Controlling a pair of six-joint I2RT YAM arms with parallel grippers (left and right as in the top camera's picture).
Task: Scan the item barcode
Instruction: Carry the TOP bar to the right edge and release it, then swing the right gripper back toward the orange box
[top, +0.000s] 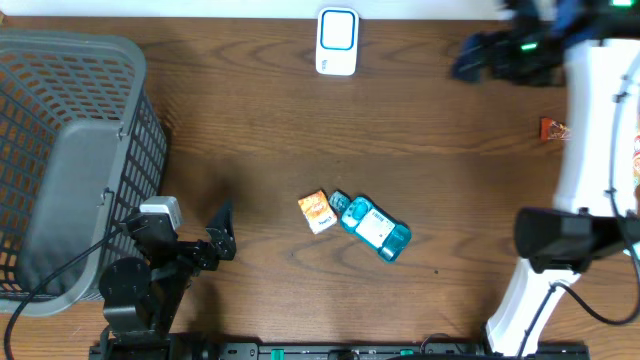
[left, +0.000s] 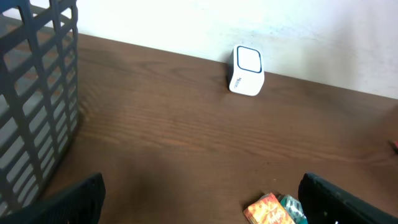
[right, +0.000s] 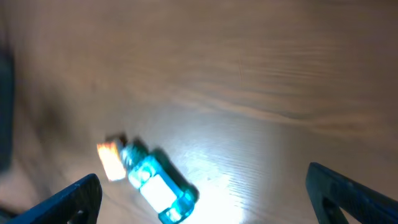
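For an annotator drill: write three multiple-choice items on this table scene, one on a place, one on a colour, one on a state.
1. The white box-shaped scanner with a blue-rimmed face stands at which edge of the brown wooden table?
A. far
B. near
C. left
2. The plastic bottle with a white label, lying mid-table, is:
A. red
B. teal
C. black
3. The left gripper is:
A. open and empty
B. shut on nothing
C. shut on the bottle
Key: A, it sits along the far side; B, its body shows teal; A, its fingers stand wide apart over bare wood.
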